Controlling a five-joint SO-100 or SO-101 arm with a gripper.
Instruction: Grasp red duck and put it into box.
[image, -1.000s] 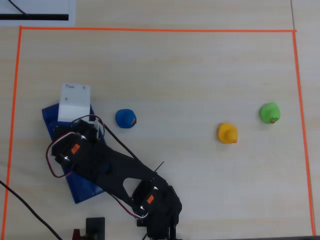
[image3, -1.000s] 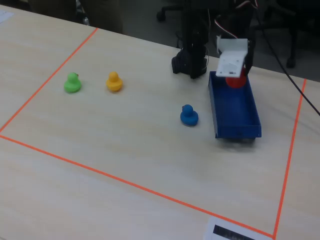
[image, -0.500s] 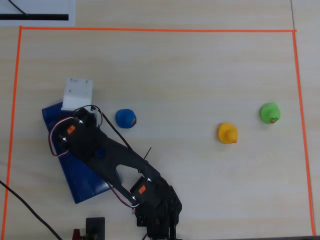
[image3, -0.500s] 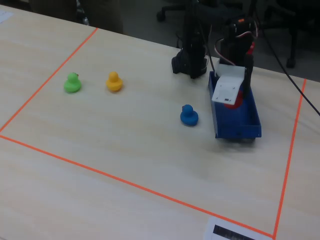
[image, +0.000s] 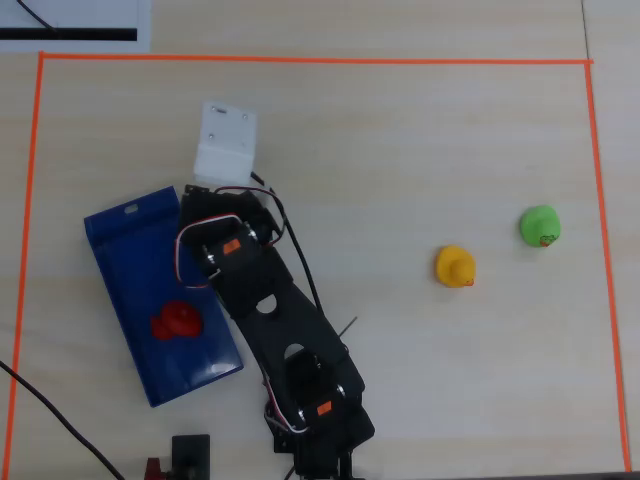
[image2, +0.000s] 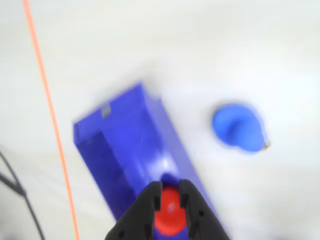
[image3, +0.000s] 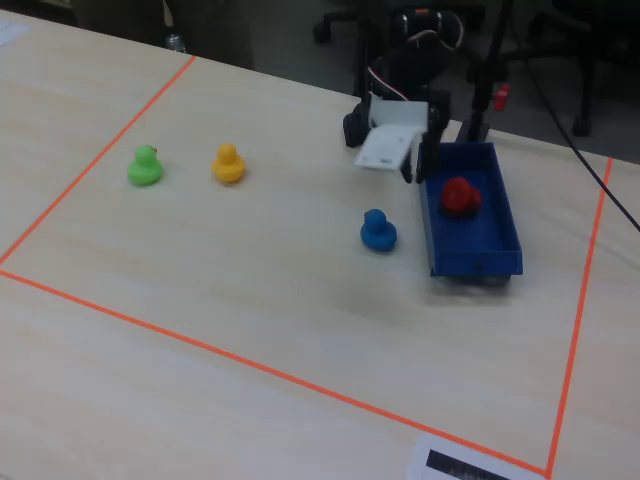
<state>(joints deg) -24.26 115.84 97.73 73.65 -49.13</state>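
Note:
The red duck (image: 177, 320) lies inside the blue box (image: 130, 240) at the left of the overhead view. In the fixed view it (image3: 459, 196) sits in the middle of the box (image3: 490, 255). My gripper (image2: 170, 195) hovers above the box. Its black fingers (image2: 148, 202) stand a little apart, and the duck (image2: 170, 215) shows between and below them, not held. In the fixed view the gripper (image3: 422, 165) hangs over the box's far left rim, left of the duck. In the overhead view my arm (image: 260, 290) hides the fingertips.
A blue duck (image3: 378, 230) stands just left of the box and also shows in the wrist view (image2: 237, 126). A yellow duck (image: 455, 267) and a green duck (image: 540, 226) stand at the right. Orange tape (image: 300, 60) frames the table. A black cable (image: 50, 420) runs at the lower left.

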